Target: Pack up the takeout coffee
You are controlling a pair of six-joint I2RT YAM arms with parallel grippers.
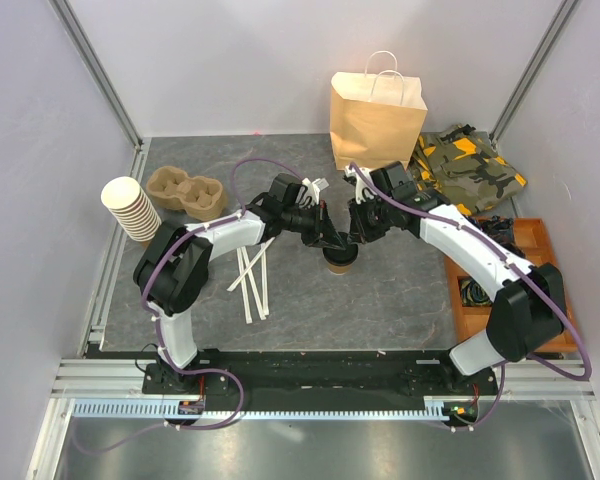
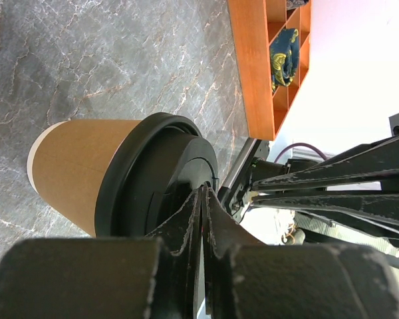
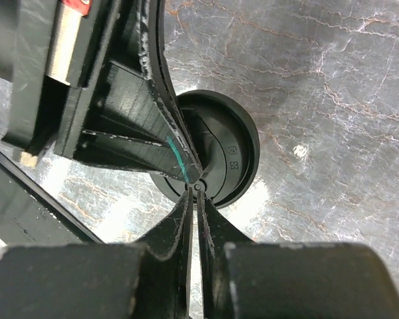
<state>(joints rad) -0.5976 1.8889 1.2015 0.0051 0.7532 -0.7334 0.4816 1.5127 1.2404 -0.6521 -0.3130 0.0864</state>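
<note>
You have L gripper point(image 2: 204, 194) & R gripper point(image 3: 196, 191) both pinched shut, empty, tips on lid point(image 3: 229, 156) of takeout coffee point(image 1: 341, 262), prob to seat it pre-bagging.

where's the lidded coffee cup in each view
top external: the takeout coffee sits near the centre of the picture.
left wrist: left of centre, seen side-on, brown wall to the left and black lid to the right.
right wrist: centre, only the lid shows, seen from above.
shared landmark: the left gripper and right gripper, both shut, tips meeting at the lid.
</note>
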